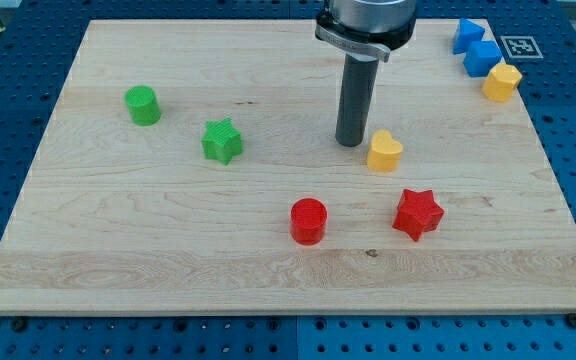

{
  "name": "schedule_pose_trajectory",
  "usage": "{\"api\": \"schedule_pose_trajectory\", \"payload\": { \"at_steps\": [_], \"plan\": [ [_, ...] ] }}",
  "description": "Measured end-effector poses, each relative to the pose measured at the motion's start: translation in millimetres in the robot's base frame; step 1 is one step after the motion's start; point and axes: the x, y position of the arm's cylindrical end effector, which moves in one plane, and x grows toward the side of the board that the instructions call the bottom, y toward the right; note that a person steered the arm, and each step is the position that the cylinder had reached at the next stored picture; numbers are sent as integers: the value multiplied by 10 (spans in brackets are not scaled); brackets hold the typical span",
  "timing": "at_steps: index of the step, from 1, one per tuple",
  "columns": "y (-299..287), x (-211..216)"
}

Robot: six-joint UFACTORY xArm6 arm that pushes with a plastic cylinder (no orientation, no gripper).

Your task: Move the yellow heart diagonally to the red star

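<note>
The yellow heart [384,151] lies right of the board's middle. The red star [417,213] lies below it and slightly to its right, a short gap apart. My tip [351,142] rests on the board just left of the yellow heart, close to its upper left side; I cannot tell whether they touch. The rod rises to the view's top.
A red cylinder [308,221] lies left of the red star. A green star [222,141] and a green cylinder [143,105] lie at the left. Two blue blocks [468,35] [483,58] and a yellow block [502,82] sit at the top right corner of the wooden board [118,250].
</note>
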Motion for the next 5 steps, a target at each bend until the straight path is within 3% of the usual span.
{"api": "schedule_pose_trajectory", "payload": {
  "at_steps": [5],
  "plan": [
    [600,290]
  ]
}}
